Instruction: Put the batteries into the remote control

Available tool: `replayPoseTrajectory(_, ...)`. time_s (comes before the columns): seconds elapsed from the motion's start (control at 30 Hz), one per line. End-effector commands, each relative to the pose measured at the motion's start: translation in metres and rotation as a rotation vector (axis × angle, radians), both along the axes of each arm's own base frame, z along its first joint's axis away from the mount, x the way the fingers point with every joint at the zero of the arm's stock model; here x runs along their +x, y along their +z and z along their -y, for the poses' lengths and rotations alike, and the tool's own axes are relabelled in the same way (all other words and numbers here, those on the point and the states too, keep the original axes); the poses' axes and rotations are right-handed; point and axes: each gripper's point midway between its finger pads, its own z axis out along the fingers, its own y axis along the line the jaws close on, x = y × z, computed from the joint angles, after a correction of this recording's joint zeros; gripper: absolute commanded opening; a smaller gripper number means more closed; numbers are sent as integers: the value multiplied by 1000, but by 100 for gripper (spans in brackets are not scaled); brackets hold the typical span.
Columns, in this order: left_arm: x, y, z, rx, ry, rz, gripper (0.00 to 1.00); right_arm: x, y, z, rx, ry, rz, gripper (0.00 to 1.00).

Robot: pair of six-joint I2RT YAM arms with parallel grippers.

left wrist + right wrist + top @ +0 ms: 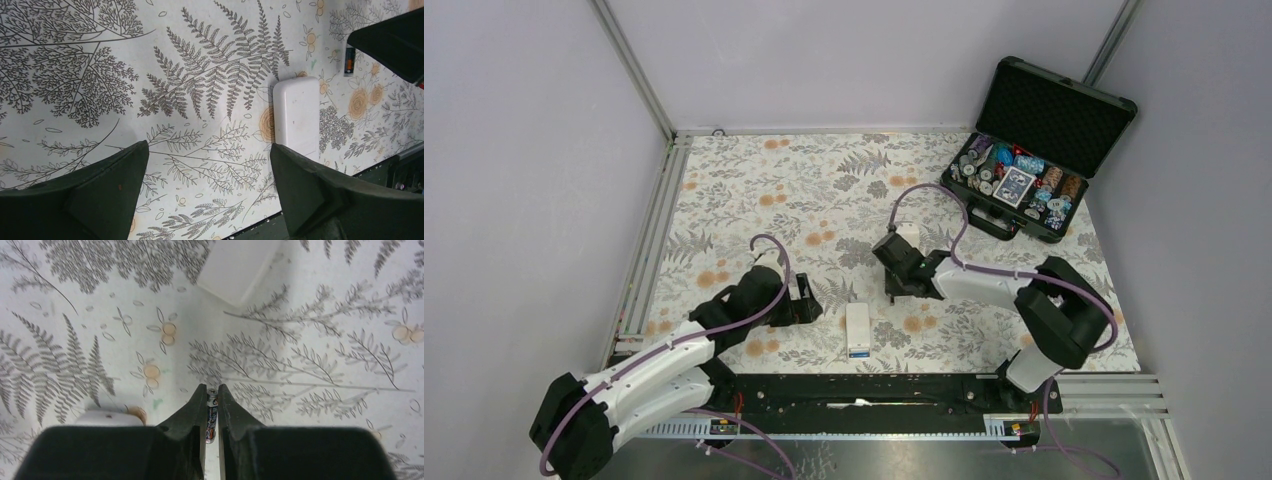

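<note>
Right gripper (212, 388) pinches a battery (211, 422) by its sides, likely light, rigid, slippery; left gripper (209, 146) gapes, remote control (296, 117) at two o'clock.

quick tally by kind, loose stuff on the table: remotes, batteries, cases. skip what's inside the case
Remote: 2
Battery: 1, in the right gripper
Case: 1
Total: 4

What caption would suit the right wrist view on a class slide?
The right fingers clamp a slim battery over the fern-printed tablecloth.
</note>
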Motion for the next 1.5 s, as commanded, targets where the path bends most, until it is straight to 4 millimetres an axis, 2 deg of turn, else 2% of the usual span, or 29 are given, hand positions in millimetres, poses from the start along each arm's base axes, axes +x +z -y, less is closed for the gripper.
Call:
replayPoseTrajectory(0.0,10,16,14,-54,-28,44,99,-14,11,12,32,18,2,5)
replayPoseTrajectory(0.27,9,17,21,-82,-46,29,99,-47,4,18,90,74,-76,7)
replayPoseTrajectory(0.4,7,18,22,-94,-49,24,99,-59,0,24,118,49,-105,8)
replayPoseTrajectory(0.67,5,15,25,-116,-46,7,99,-62,5,27,201,-25,-74,27)
replayPoseTrajectory(0.73,4,16,25,-120,-47,6,99,-60,12,28,204,-29,-53,37)
replayPoseTrajectory(0.93,1,16,23,-124,-44,4,99,-63,26,37,196,-16,-27,40)
replayPoseTrajectory(1.03,1,15,23,-124,-45,4,99,-73,21,42,188,-17,-65,37)
replayPoseTrajectory(1.1,1,16,24,-125,-48,5,99,-81,15,45,184,-20,-99,30)
replayPoseTrajectory(1.2,1,17,25,-126,-55,7,99,-92,5,51,173,-27,-141,12)
replayPoseTrajectory(1.33,1,18,26,-128,-65,9,99,-102,-3,57,162,-31,-175,0)
replayPoseTrajectory(1.47,2,16,27,-122,-71,7,99,-112,-11,56,173,-24,-220,0)
